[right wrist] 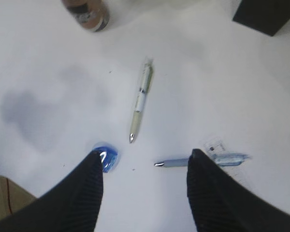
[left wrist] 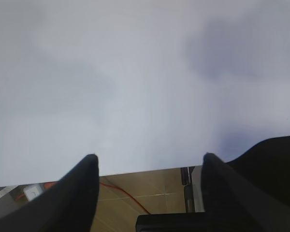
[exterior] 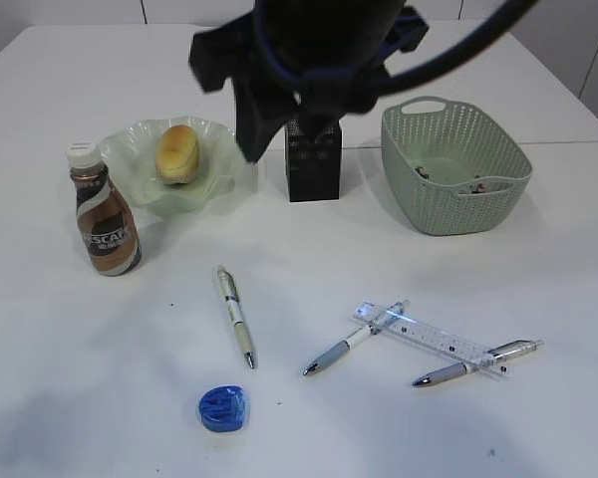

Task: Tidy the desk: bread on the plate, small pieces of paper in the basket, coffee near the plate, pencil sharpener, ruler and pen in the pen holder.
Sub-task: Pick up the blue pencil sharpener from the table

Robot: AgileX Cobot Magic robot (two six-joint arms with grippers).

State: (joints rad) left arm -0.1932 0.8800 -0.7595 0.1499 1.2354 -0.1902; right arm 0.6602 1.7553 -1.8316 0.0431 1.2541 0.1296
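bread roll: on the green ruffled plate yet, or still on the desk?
On the plate. The oval golden-brown crusty roll sits inside the pale green ruffled-rim dish, whose wavy rim shows all around it.

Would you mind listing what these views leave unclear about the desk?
- Pen holder: top hidden by the dark blurred arm in the exterior view, contents unseen.
- Basket: scraps inside too small to identify.
- Ruler: mostly behind the right gripper finger.
- Left wrist view: only bare desk.

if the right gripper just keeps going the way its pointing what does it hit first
Probably bare desk. The right gripper is open and aimed down between the blue sharpener and the grey pen, near the tip of the pale pen; depth is unclear.
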